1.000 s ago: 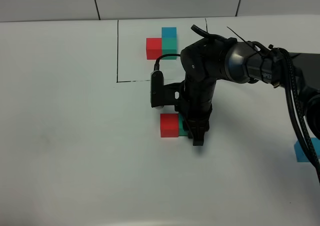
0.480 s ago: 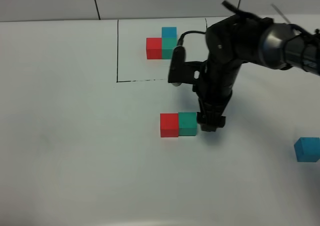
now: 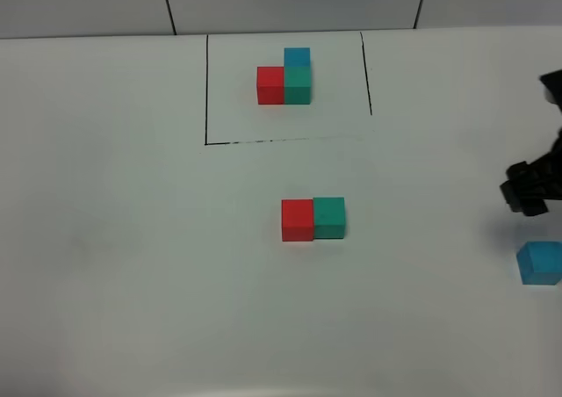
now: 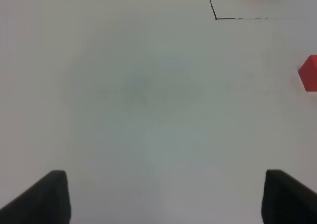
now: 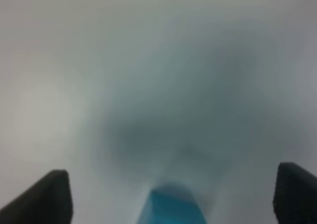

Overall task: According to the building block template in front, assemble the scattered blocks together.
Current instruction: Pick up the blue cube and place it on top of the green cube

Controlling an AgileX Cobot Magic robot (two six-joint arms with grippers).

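The right tool (image 3: pixel 525 193), jaws spread and empty, hangs near the small plain blue cube (image 3: pixel 538 263), likely to fetch it; the red cube (image 3: pixel 298 220) and teal-green cube (image 3: pixel 329 217) touch on the bench (image 3: pixel 132 239), mirroring the black-outlined template (image 3: pixel 285 79).

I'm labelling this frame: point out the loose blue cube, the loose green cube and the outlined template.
loose blue cube (image 3: pixel 538 263): high exterior view, middle of the cube.
loose green cube (image 3: pixel 329 211): high exterior view, its top face.
outlined template (image 3: pixel 298 83): high exterior view, on its green cube.
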